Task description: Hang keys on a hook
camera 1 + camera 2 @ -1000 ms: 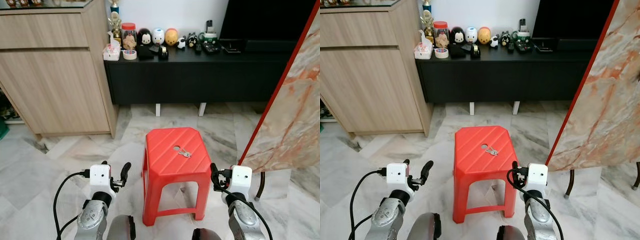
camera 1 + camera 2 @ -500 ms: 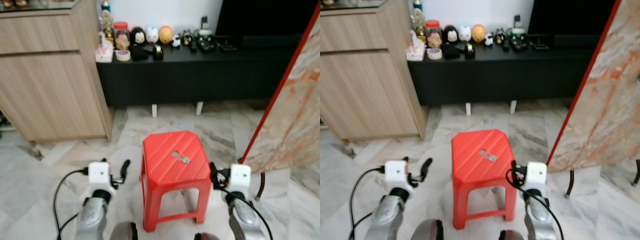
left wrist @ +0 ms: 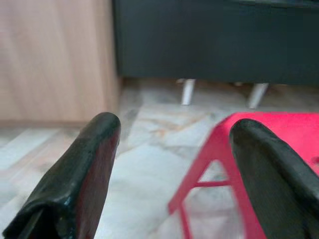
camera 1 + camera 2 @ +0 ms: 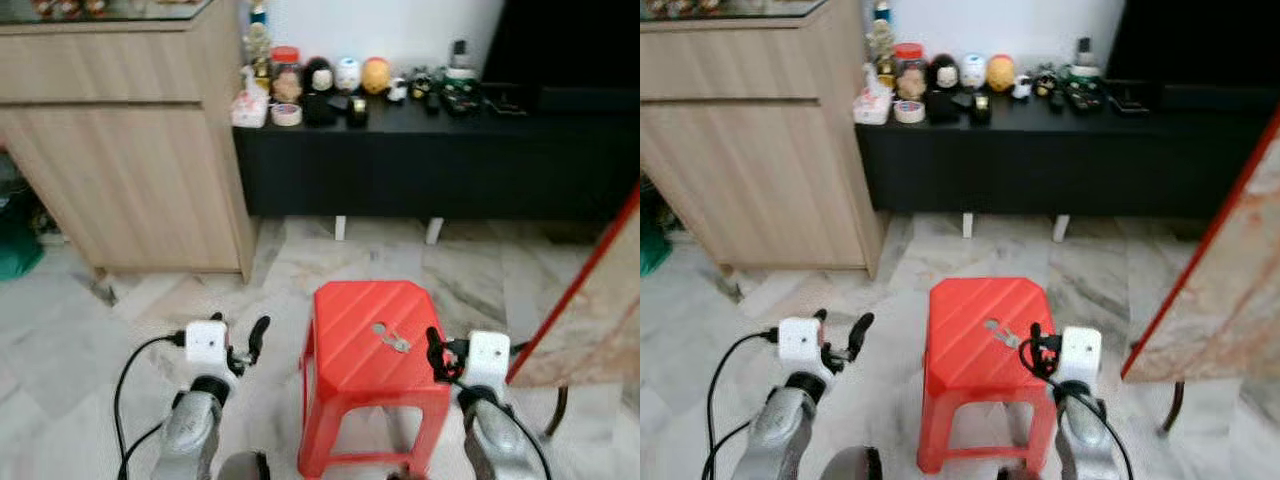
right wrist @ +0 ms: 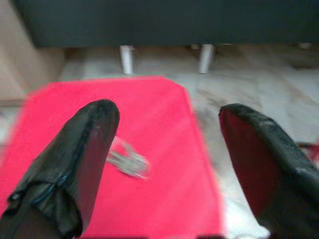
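— Left gripper [image 3: 169,164] first: where is it, and what has it got?

— It hangs low over the pale marble floor [image 4: 60,330], just to the left of the red plastic stool [image 4: 350,350]. Its two black fingers [image 3: 82,174] stand wide apart with nothing between them; through the gap you see floor tiles and the stool's near corner and leg.

— And the keys?

— The small bunch of silver keys [image 4: 393,339] lies flat on top of the stool, right of the seat's middle, beside a small round hole in the seat. No gripper touches it.

— What about the right side?

— The right gripper [image 5: 164,149] is held at the stool's right edge, above the seat, also spread wide and holding nothing. From its wrist the keys [image 5: 128,160] lie on the red seat just inside one finger [image 5: 84,149], blurred.

— What stands around?

— On the left a light wooden cabinet [image 4: 120,150]; behind the stool a long low black sideboard [image 4: 430,150] with a row of small figurines and jars [image 4: 330,80] on top. At the far right leans a marbled orange-and-cream panel with a red edge [image 4: 590,330].
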Robot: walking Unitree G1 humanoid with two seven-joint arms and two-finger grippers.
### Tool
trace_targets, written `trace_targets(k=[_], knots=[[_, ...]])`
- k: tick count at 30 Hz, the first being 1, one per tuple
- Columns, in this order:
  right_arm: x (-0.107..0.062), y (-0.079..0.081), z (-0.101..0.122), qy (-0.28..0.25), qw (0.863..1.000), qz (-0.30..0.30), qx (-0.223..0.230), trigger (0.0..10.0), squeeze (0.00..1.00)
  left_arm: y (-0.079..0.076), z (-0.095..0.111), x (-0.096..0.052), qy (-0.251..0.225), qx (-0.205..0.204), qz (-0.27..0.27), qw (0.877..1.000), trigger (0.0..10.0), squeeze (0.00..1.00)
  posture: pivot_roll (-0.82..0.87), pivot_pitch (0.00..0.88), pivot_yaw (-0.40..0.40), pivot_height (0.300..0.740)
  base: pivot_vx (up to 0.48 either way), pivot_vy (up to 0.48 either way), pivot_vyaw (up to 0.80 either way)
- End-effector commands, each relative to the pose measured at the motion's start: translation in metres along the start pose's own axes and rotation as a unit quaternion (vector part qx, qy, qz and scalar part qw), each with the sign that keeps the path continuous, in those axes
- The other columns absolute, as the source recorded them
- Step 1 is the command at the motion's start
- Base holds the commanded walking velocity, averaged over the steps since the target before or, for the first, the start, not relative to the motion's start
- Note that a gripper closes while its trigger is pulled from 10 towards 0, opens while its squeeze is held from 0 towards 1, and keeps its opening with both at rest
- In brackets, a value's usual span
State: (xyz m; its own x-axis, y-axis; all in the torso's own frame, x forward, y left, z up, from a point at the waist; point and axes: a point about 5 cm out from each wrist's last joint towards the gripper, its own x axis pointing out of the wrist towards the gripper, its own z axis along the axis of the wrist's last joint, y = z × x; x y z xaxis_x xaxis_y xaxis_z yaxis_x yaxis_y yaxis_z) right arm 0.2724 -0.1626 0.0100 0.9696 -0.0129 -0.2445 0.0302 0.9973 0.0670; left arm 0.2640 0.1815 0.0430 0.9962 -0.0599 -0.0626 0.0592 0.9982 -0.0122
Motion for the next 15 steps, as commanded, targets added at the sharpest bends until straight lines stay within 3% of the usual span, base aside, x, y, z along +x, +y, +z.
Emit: trace_targets(k=[1, 7, 15], knots=[[-0.0006, -0.0099, 0.0003, 0.001, 1.0, -0.012, -0.002, 10.0, 0.0, -0.007, 0.0029, 0.0037, -0.005, -0.012, -0.009, 1.0, 10.0, 0.0, 0.03, 0.0, -0.05, 0.613, 0.27, 0.0, 0.0], [-0.0004, -0.0102, 0.0003, 0.0, 1.0, -0.01, -0.009, 10.0, 0.0, -0.0075, 0.0034, 0.0041, -0.006, -0.012, -0.009, 1.0, 10.0, 0.0, 0.02, 0.0, -0.049, 0.613, 0.274, 0.0, 0.24], [-0.0002, -0.01, -0.0003, 0.002, 1.0, -0.008, -0.005, 10.0, 0.0, -0.0079, 0.0036, 0.0042, -0.006, -0.013, -0.01, 1.0, 10.0, 0.0, 0.02, 0.0, -0.049, 0.613, 0.274, 0.0, 0.0]])
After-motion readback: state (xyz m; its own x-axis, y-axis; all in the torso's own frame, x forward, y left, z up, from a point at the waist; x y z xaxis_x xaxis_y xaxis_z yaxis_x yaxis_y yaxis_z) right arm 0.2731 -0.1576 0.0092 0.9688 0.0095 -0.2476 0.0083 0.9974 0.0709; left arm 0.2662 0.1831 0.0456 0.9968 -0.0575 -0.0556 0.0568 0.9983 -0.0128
